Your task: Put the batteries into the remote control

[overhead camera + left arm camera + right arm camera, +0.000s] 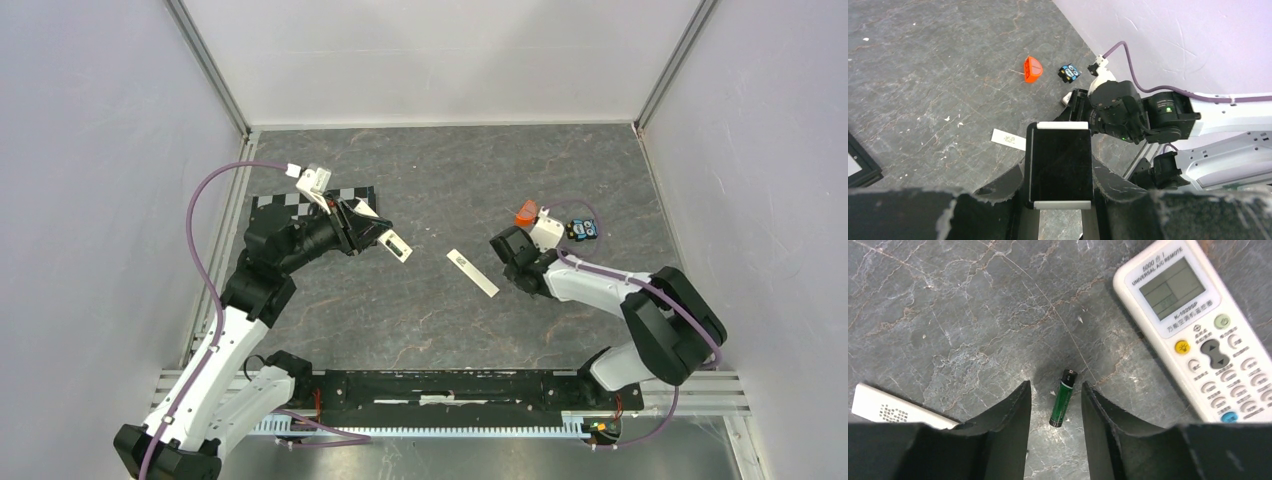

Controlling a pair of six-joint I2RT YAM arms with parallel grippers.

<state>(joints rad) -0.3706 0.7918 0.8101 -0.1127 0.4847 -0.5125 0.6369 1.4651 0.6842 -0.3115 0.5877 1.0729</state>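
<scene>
One battery [1063, 397], a thin green and black cylinder, lies on the dark table between the fingers of my right gripper [1055, 386]. The jaws stand apart and neither finger touches it. The remote control [1198, 335] lies face up just to its right, white with a small screen and buttons. In the top view the right gripper [505, 248] and its arm hide both. My left gripper [1059, 175] hovers left of centre, shut on a long white object [1060, 150] with a dark opening near one end.
A thin white strip [472, 272] with a printed mark lies between the grippers. An orange object [525, 214] and a small black-and-blue object [583, 230] sit behind the right gripper. A checkered board [290, 200] lies at the back left. Walls close three sides.
</scene>
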